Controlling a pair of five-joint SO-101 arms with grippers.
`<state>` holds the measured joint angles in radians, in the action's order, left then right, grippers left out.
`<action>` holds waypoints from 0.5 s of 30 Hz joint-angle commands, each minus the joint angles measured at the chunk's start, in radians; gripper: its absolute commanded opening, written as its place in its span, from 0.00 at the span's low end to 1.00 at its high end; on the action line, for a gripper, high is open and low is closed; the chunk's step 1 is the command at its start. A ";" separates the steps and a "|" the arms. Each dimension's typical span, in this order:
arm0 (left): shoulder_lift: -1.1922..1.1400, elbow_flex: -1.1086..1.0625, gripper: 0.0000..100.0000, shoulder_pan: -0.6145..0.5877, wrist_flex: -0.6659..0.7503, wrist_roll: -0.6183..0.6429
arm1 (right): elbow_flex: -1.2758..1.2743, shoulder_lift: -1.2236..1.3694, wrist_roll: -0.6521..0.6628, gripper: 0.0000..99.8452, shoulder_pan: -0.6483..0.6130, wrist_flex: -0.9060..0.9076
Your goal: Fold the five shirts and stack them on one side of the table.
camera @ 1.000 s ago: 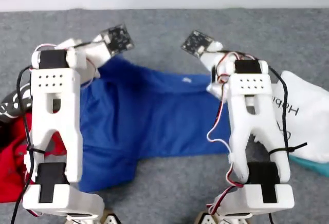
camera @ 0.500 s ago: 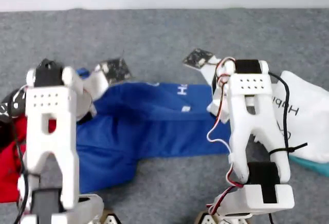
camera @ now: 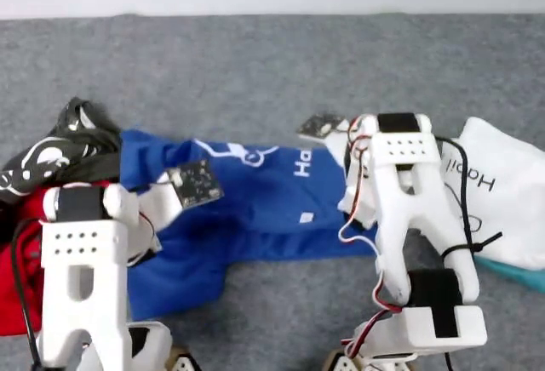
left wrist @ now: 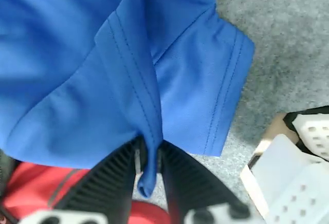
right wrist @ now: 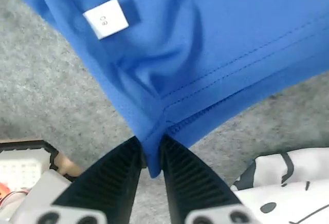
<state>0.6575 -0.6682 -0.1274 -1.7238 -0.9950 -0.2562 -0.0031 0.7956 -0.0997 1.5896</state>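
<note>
two-arm rig at the grey table, seen from beside it, first fold in hand.

the blue shirt lies across the middle of the table between the two arms, partly doubled over on itself, its printed side showing along the far edge and one sleeve spread toward the near left.

the left gripper is clenched on a pinched ridge of the blue shirt's hem, and the cloth hangs out between its ribbed fingers. the right gripper is likewise clamped on a stitched edge of the same shirt, close to a small white label.

unfolded garments sit at the sides. a red shirt and a black shirt are heaped together at the left edge, touching the blue one. a white shirt is bunched at the right, with a strip of teal cloth showing just under it.

progress, as judged from this layout: the task looks to be near its start. no folded shirt and no stack can be seen on either side. the blue shirt is mid-fold, not yet squared. what remains would be to finish it, place it at one side, then fold and stack the other four.
</note>
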 commanded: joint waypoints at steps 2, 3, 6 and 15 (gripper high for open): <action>0.058 0.001 0.07 -0.017 -0.032 0.017 | 0.009 -0.091 -0.002 0.06 -0.002 0.045; 0.074 0.004 0.09 -0.028 -0.032 0.037 | 0.009 -0.105 -0.008 0.09 -0.002 0.056; 0.141 -0.001 0.13 -0.058 -0.034 0.060 | 0.009 -0.153 -0.008 0.18 0.002 0.094; 0.405 -0.015 0.16 -0.153 -0.034 0.054 | 0.009 -0.252 -0.008 0.21 0.005 0.116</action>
<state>1.0027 -0.6805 -0.2608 -1.7285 -0.9505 -0.2562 -0.2025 0.7956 -0.0982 1.7077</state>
